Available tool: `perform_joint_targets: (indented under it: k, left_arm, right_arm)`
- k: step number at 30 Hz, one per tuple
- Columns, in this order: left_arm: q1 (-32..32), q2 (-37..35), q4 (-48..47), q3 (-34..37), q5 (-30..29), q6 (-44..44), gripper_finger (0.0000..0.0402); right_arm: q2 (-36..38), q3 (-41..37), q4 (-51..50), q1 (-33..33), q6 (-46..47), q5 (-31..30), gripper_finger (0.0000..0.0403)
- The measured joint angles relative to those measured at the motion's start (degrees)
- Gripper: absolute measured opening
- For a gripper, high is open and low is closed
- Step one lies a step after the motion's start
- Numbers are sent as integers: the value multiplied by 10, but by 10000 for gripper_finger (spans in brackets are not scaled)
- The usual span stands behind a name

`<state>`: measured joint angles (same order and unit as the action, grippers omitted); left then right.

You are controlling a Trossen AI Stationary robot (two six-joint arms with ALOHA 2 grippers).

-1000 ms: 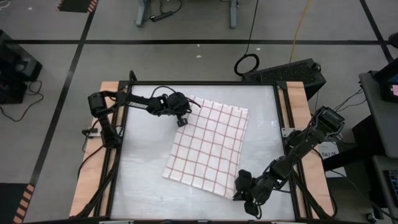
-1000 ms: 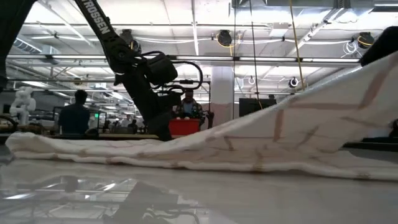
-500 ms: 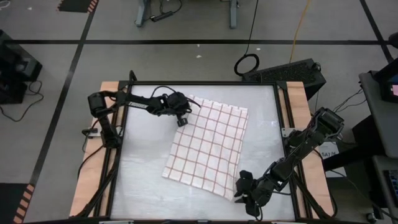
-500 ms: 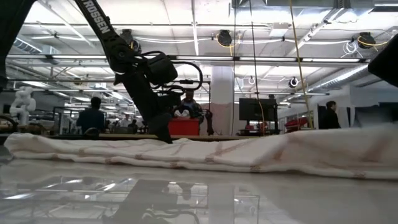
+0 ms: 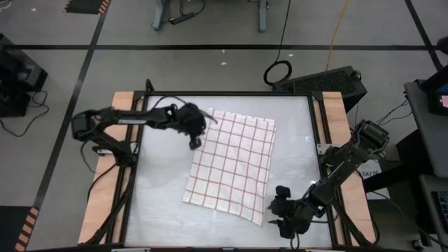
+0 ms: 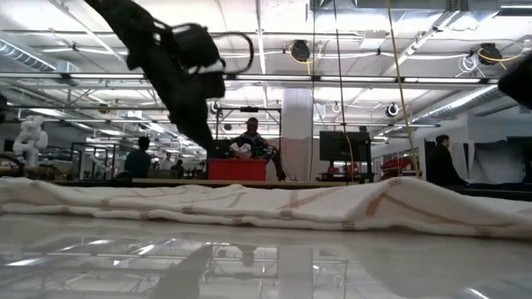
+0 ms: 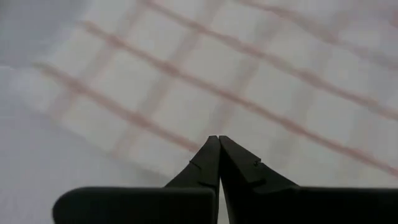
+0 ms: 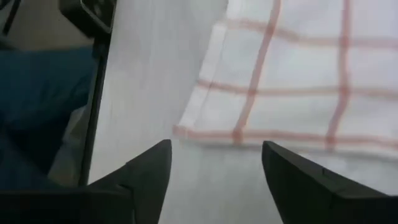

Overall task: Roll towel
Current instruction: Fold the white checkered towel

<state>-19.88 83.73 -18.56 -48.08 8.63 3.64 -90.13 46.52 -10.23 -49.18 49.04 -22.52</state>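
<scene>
High view: towel (image 5: 231,164) flat; left hand (image 5: 194,143) pinched together, empty; right hand (image 5: 278,212) fingers apart.

left gripper (image 5: 195,142) closed, right gripper (image 5: 278,213) spread apart.

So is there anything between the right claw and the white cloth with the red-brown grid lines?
Nothing: the right wrist view shows only bare table between the open right gripper and the checked towel's corner.

A large robotics lab or industrial workshop hall, shown by a high ceiling hung with strip lights (image 6: 249,50) and cables, a white pillar (image 6: 297,133), a grey floor marked with black tape lines (image 5: 210,47), people (image 6: 249,141) seen at distant workstations, a monitor (image 6: 342,147).
</scene>
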Motion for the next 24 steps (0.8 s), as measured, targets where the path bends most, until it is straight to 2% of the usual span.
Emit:
perform_joint_targets:
  k: [3, 7, 11, 15, 20, 24]
  left_arm:
    - [80, -35, -5, 38, 30, -27, 10]
    - [213, -63, -3, 90, 6, -95, 10]
    - [362, -74, 44, 114, -82, -200, 10]
    - [484, -69, 60, 117, -194, -283, 10]
    - [564, -39, 63, 120, -312, -365, 10]
    - [572, 1, 77, 120, -327, -378, 10]
  right_arm:
    - [0, 0, -1, -6, -10, -46, 205]
    - [0, -1, 1, -3, -26, -99, 148]
    - [0, -19, 40, 27, -62, -119, 76]
    - [-4, -58, 160, 63, -132, -115, 11]
    - [-30, -101, 322, 120, -228, -90, 16]
    - [-72, -125, 367, 165, -246, -74, 9]
